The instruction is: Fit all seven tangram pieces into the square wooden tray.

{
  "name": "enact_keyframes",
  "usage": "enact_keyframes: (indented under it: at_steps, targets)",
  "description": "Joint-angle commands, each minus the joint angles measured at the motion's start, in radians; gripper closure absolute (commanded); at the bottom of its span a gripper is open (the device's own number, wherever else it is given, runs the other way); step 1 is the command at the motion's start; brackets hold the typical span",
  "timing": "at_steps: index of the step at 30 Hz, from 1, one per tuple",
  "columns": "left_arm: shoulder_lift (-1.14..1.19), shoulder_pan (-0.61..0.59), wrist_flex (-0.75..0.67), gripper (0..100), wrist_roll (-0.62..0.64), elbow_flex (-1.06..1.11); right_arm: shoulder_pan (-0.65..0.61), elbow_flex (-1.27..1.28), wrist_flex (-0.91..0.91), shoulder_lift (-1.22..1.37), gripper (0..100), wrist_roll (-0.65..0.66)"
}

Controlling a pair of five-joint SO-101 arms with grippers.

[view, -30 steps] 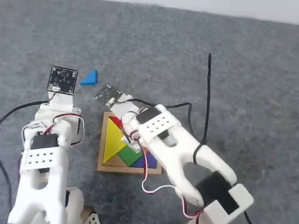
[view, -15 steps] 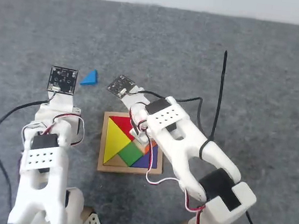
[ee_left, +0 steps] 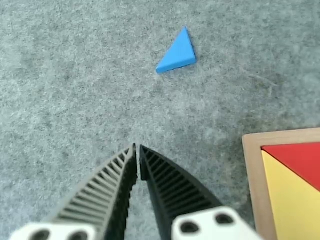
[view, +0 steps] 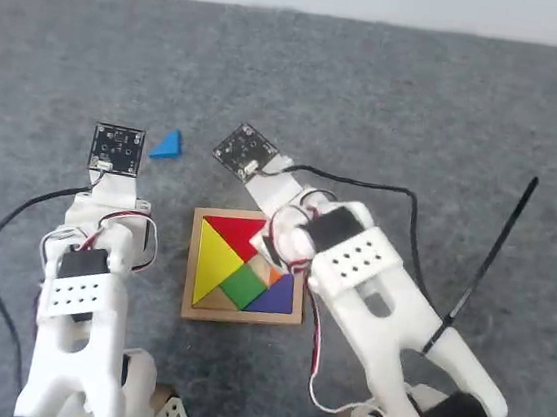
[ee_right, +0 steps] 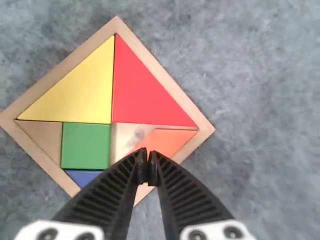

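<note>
Both grippers are closed on nothing. I read the left gripper [ee_left: 136,147] with jaws pressed together above the grey carpet [ee_left: 60,60], and the right gripper [ee_right: 146,152] above the square wooden tray [ee_right: 206,130]. Beyond the left gripper, well apart, lies the small blue triangular tile [ee_left: 177,54], outside the tray, long edge oblique to the jaw line; the left arm is nearer. The right jaws hide part of the bare gap beside the orange piece [ee_right: 170,139].

White arms [view: 77,298], black cables [view: 362,184], ribbed black pincers [ee_left: 137,147] [ee_right: 147,151]
</note>
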Motion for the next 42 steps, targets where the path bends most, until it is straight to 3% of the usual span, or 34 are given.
enact_keyframes:
  at_steps: [1,5,14,20,30,42]
  targets:
    - [-0.002,0.006,-0.018,99,-0.011,-0.005,-0.048,0.054,-0.102,-0.008,90.1,-0.008]
    - [-0.002,0.006,-0.018,99,-0.011,-0.005,-0.111,0.043,-0.159,0.142,80.5,0.014]
    - [-0.002,0.006,-0.018,99,-0.011,-0.005,-0.090,-0.061,-0.153,0.360,79.5,0.049]
    - [-0.002,0.006,-0.018,99,-0.011,-0.005,-0.087,-0.066,-0.162,0.361,97.8,0.051]
    - [-0.002,0.006,-0.017,99,-0.011,-0.005,0.036,-0.121,-0.108,0.358,99.3,0.040]
    - [-0.002,0.006,-0.017,99,-0.011,-0.005,0.024,0.048,-0.093,-0.028,99.3,-0.021]
